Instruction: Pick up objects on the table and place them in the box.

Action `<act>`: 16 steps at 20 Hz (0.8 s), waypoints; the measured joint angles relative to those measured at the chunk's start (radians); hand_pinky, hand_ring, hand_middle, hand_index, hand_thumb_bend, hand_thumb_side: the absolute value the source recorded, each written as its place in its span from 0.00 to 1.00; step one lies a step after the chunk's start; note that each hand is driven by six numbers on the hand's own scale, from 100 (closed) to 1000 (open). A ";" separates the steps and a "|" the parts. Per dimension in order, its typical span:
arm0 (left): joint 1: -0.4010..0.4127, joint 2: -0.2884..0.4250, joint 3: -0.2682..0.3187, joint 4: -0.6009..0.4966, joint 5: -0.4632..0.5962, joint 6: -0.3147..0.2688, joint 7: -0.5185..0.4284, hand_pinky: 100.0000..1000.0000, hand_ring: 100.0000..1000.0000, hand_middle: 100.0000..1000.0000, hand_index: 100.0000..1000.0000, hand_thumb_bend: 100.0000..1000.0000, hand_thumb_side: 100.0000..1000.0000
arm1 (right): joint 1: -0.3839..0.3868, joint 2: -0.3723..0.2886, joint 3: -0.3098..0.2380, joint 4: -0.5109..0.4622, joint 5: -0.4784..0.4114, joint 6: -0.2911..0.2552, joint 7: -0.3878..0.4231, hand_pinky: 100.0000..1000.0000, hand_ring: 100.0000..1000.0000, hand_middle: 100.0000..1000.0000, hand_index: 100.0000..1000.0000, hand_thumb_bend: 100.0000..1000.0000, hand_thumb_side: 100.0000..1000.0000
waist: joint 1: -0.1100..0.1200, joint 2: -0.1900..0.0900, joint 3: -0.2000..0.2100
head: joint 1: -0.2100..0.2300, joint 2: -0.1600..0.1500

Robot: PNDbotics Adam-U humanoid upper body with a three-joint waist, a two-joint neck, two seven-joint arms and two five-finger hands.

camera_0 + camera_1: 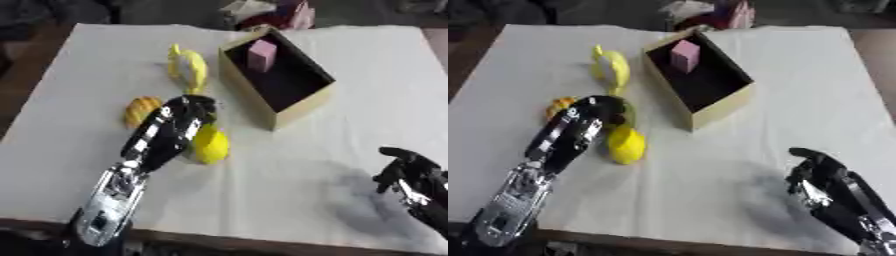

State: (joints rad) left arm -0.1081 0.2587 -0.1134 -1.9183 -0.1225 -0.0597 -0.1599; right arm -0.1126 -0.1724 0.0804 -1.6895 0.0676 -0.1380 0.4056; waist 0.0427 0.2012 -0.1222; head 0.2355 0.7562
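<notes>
**Left hand over green object**

Left hand lies over a green rounded object on the counter; fingers look curled in front of it, contact unclear. Right hand idles lower right, fingers curled, holding nothing. Box contains a pink block. Banana-like item and orange item lie left of the box.

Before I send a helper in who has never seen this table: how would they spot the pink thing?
Find the open cardboard box on the white table, toward its far side. Look inside, at the far end, where a pink block stands against the dark interior. It is the only pink item and the only thing in the box; the yellow items lie outside, to the left.
</notes>
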 measured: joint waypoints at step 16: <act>-0.114 0.524 0.070 0.073 -0.368 0.073 -0.242 0.74 0.69 0.72 0.87 0.00 0.21 | 0.004 -0.009 -0.006 0.000 0.001 0.000 -0.003 0.66 0.41 0.43 0.82 0.00 0.35 | 0.018 -0.009 -0.018 | -0.003 0.000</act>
State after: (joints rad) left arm -0.2220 0.7826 -0.0434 -1.8457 -0.4907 0.0131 -0.4020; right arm -0.1085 -0.1812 0.0749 -1.6895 0.0685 -0.1383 0.4025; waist 0.0612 0.1922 -0.1401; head 0.2321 0.7562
